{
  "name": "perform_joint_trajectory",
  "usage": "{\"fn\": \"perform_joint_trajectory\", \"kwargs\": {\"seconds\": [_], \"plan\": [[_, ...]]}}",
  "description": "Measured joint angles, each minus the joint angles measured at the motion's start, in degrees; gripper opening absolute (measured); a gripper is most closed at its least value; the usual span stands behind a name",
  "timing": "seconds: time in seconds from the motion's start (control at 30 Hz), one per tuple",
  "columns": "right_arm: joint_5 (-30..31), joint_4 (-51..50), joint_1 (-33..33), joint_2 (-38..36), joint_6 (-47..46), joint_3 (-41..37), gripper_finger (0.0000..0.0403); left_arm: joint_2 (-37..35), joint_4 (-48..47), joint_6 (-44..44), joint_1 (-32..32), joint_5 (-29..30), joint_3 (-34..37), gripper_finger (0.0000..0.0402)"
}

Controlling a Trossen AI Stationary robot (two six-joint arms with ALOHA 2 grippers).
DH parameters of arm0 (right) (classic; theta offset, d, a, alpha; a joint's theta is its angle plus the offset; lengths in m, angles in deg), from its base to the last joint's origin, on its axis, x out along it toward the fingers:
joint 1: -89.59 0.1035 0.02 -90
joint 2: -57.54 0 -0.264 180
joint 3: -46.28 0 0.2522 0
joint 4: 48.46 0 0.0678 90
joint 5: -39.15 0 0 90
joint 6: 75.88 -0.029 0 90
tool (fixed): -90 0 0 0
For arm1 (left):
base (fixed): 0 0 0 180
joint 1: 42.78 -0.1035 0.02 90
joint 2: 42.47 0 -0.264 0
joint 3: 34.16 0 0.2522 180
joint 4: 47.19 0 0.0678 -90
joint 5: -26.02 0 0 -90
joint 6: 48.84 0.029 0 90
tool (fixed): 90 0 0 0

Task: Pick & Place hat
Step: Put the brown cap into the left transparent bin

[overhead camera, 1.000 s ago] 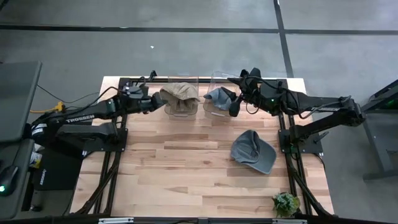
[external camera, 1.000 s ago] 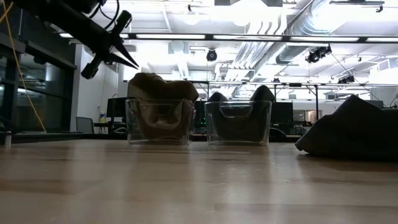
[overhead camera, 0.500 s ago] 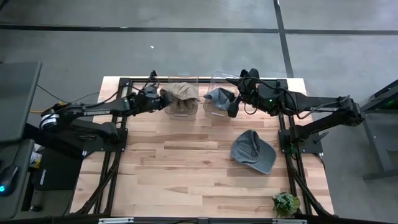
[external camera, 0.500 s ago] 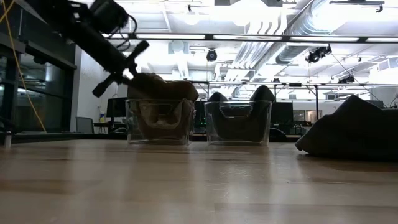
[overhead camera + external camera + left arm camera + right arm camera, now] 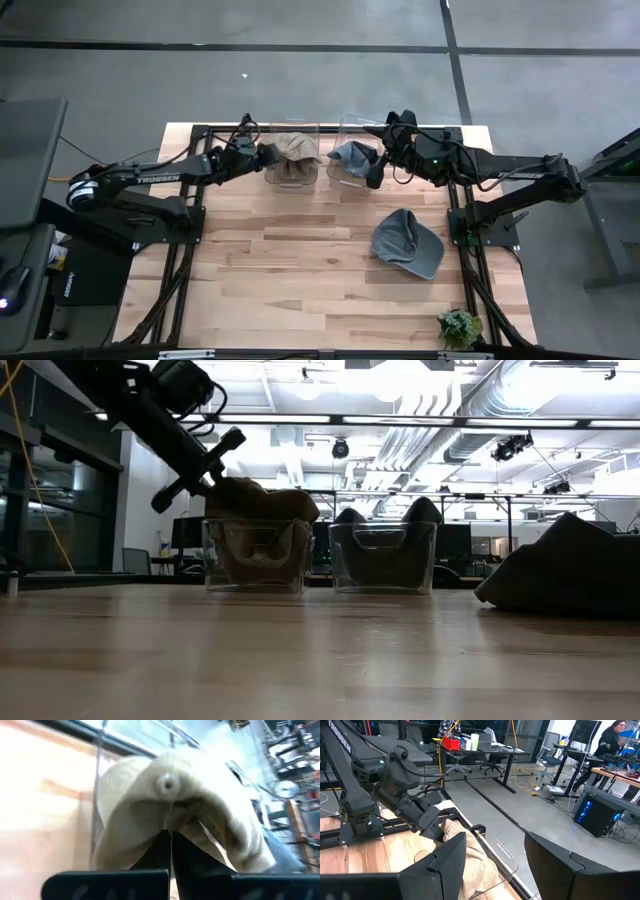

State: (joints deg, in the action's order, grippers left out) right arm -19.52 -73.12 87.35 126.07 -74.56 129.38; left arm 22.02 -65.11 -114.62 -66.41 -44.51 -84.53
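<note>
At the far edge of the wooden table [image 5: 300, 250], the left pincer [image 5: 262, 155] meets the tan hat [image 5: 293, 147] heaped in the left clear bin [image 5: 291, 172], its two dark fingers [image 5: 167, 852] pressed together with their tips against the cloth. Low across the table, that arm slants down to the hat's upper left side. Just beside it, a second clear bin [image 5: 345, 176] holds a blue-grey hat [image 5: 352, 155], and the right pincer [image 5: 372, 168] hangs at that bin's right side with its fingers [image 5: 447, 857] about half open. A grey cap [image 5: 407, 243] lies loose on the table, well apart from both bins, nearer the right arm. A small green plant [image 5: 460, 327] sits at the near right corner.
</note>
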Motion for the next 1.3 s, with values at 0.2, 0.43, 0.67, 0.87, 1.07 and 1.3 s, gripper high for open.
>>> {"fn": "perform_joint_trajectory", "kwargs": {"seconds": [0.2, 0.43, 0.67, 0.87, 1.07, 1.3], "plan": [[0.0, 0.0, 0.0, 0.0, 0.04, 0.0, 0.0197, 0.63, -2.4, 5.12, -0.01, 5.15, -3.25, 0.0], [0.0, -0.04, 0.0, 0.0, -0.38, 0.0, 0.0197, 0.63, -4.79, 9.81, -0.01, 8.18, -6.43, 0.0], [0.0, -0.02, 0.0, 0.0, -0.46, 0.0, 0.0197, 0.63, -8.63, 9.87, -0.02, 8.57, -6.99, 0.0], [-0.01, -0.02, 0.0, 0.0, -0.48, 0.0, 0.0197, 0.63, -10.5, 10.29, -2.42, 9.63, -6.99, 0.0], [-0.07, -0.23, 0.0, 0.0, -1.33, 0.0, 0.0197, 0.63, -8.8, 13.04, -5.2, 9.0, -6.99, 0.0], [-0.07, -0.63, 0.0, 0.0, -1.36, 0.02, 0.0197, 0.63, -8.93, 13.86, -6.41, 3.9, -6.99, 0.0]]}}
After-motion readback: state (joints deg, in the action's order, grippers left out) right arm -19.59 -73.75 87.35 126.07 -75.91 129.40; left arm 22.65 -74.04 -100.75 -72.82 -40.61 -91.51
